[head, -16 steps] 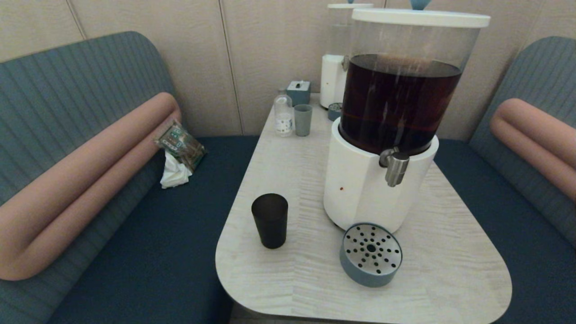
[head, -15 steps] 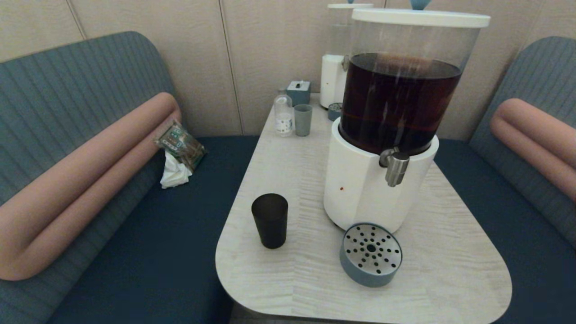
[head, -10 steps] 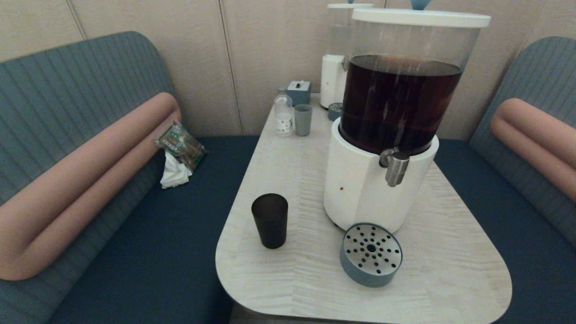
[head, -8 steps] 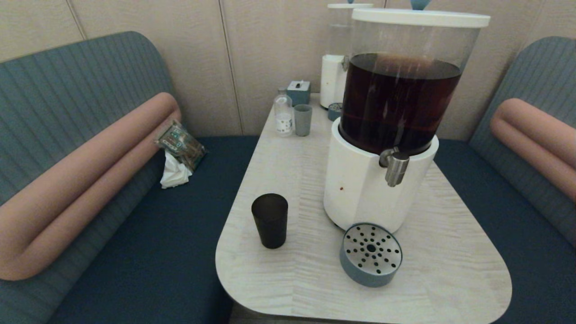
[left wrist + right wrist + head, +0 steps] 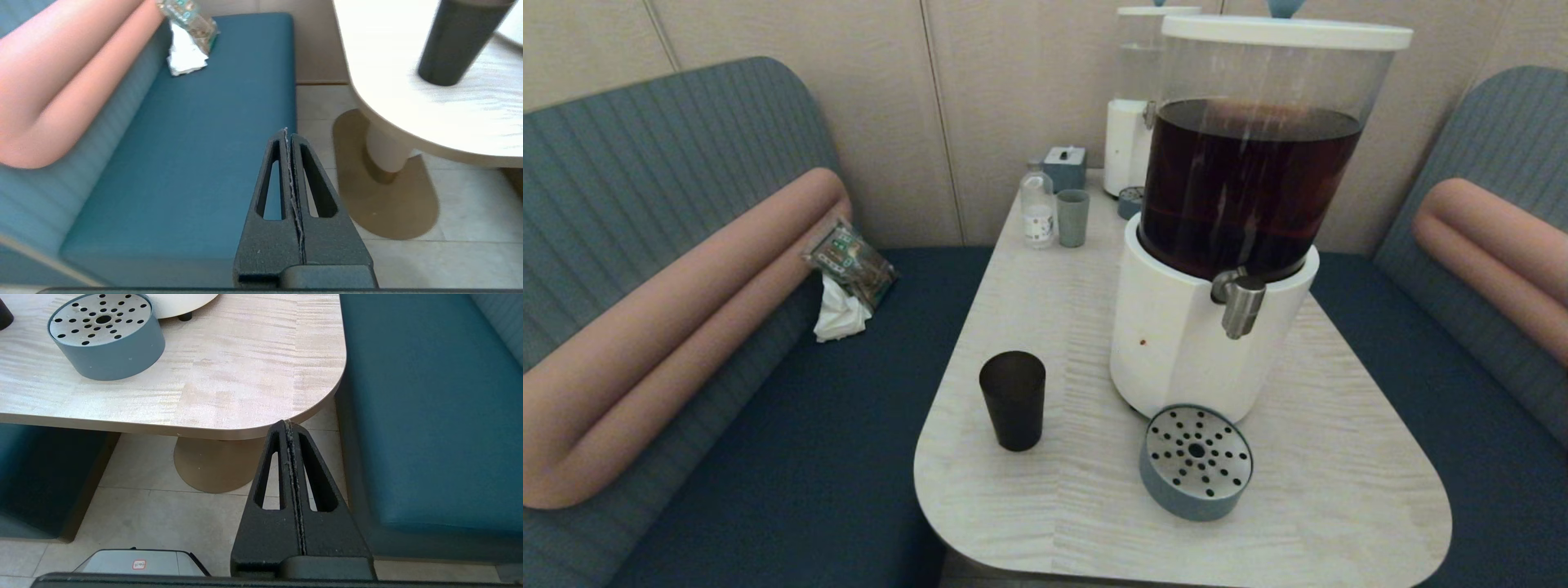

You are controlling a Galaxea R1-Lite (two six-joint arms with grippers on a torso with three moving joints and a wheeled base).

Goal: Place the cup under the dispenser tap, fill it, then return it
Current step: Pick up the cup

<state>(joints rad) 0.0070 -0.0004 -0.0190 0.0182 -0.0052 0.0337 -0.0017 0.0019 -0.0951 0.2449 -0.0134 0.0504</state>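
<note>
My left gripper [image 5: 288, 134] clenched on nothing, low beside table [image 5: 1339, 490], over bench seat edge. My right gripper [image 5: 287, 425] likewise pressed closed, empty, below table's near corner. Cup [image 5: 1013, 400] upright on table, left of dispenser base, apart from it. Dispenser tap [image 5: 1243, 306] juts above round drip tray [image 5: 1196, 462]; nothing beneath spout.

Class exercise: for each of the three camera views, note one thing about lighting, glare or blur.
Head view: dim, even light; pale streaks of glare on the dispenser's clear tank.
Left wrist view: the table is washed out near white; the cup looks soft-edged.
Right wrist view: bright and sharp; the drip tray holes read crisply.
</note>
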